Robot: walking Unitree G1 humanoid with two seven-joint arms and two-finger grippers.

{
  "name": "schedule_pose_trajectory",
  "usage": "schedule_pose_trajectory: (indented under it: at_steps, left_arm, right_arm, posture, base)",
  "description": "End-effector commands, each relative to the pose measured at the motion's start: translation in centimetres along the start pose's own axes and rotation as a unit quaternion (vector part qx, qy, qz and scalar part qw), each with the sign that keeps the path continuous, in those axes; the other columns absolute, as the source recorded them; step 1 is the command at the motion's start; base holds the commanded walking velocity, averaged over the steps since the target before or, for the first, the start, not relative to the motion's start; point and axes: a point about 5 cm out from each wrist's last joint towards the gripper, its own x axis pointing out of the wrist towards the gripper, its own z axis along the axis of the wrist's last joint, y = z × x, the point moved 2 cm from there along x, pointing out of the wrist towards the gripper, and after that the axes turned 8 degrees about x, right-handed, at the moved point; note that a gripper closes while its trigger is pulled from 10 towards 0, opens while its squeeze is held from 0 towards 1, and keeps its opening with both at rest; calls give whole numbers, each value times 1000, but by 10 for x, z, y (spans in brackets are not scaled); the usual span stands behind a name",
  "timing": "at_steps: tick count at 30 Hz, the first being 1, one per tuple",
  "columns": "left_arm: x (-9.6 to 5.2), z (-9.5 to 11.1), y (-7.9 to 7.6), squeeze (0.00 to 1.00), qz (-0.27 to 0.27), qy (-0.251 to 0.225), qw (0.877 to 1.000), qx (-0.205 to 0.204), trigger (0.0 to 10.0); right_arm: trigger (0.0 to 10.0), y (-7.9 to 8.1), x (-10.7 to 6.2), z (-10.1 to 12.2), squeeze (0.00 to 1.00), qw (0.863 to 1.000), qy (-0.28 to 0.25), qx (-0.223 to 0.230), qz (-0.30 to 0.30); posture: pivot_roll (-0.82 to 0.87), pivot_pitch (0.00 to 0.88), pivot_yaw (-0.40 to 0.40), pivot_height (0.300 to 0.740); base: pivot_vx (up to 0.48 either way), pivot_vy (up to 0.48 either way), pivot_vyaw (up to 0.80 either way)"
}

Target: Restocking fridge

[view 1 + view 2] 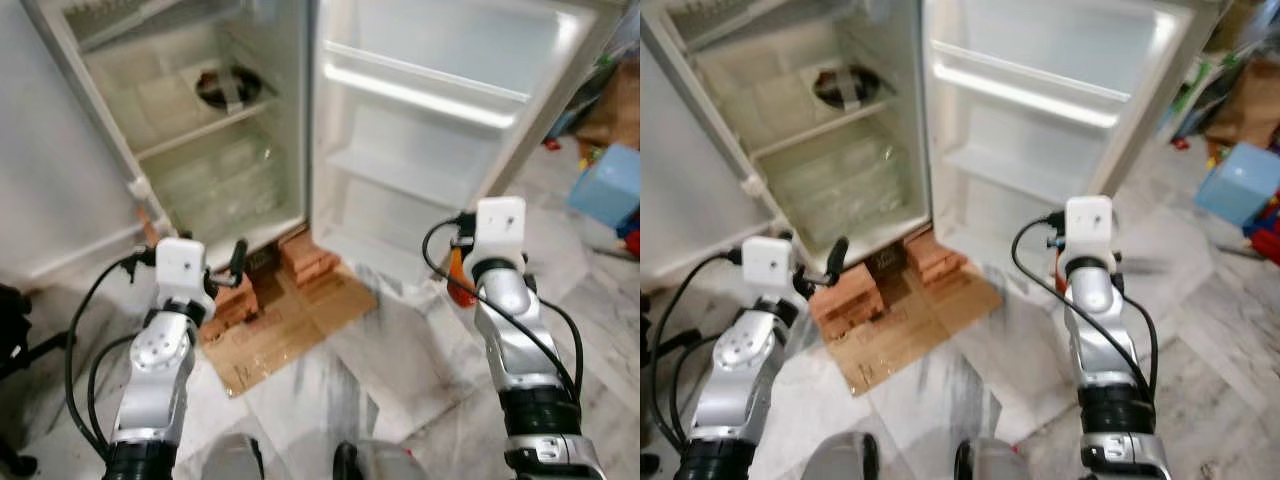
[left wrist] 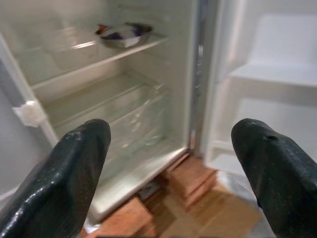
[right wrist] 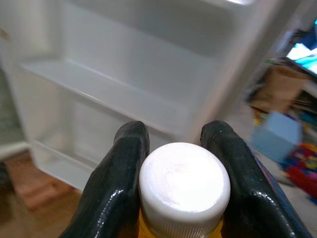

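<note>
Fridge (image 1: pixel 215 140): open, door (image 1: pixel 430 110) swung wide; a bowl (image 2: pixel 124 34) on its upper shelf.
Right gripper (image 3: pixel 173 148): clenched on a white-capped bottle (image 3: pixel 183 186), held before the door shelves.
Left gripper (image 2: pixel 173 163): fingers spread wide, empty, facing the lower compartment.

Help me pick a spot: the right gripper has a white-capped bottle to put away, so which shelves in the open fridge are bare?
The right gripper is shut on the bottle. The door shelves look bare from hinge side to outer edge. In the fridge, the lower glass shelf is free. The upper shelf is partly taken by a bowl, with room beside it.
</note>
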Motion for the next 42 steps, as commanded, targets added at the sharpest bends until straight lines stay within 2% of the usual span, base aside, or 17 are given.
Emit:
schedule_pose_trajectory:
  at_steps: [1,4,12,26,30,33,36,39,42]
  left_arm:
    - [-1,-4,3,0,4,11,1000,1,10000]
    - [0,-2,4,0,2,7,1000,6,10000]
    - [2,-2,12,0,19,8,1000,7,10000]
    - [12,3,11,0,23,5,1000,10,10000]
    - [12,1,11,0,33,14,999,0,10000]
    - [11,0,10,0,40,18,999,-3,10000]
    - [7,-4,13,0,71,31,997,23,10000]
    - [-6,-8,17,0,81,37,996,15,10000]
    - [-16,-11,21,0,79,42,996,21,10000]
  right_arm:
    - [10000,15,2,12,0,999,-25,13,30]
    - [10000,22,2,14,0,998,-33,17,48]
    - [10000,25,3,15,0,996,-39,29,68]
    - [10000,37,0,20,0,992,-52,42,105]
    - [10000,39,0,23,0,991,-62,36,114]
    - [10000,40,0,25,0,989,-65,51,125]
    - [10000,47,-5,28,0,982,-73,69,160]
    - [10000,46,-8,28,0,982,-75,49,168]
    - [10000,44,-9,28,0,982,-77,50,167]
  posture:
    - [38,138,-18,740]
    - [44,141,-15,740]
    - [50,142,-21,740]
    - [47,158,-26,740]
    - [45,162,-29,740]
    - [45,162,-29,740]
    - [48,159,-30,740]
    - [49,161,-29,740]
    - [52,162,-29,740]
  base:
    - [401,-255,0]
    - [410,-245,0]
    - [436,-30,0]
    - [470,0,0]
    - [295,-373,0]
    - [0,-454,0]
    - [0,-421,0]
    - [0,0,0]
    - [0,0,588]
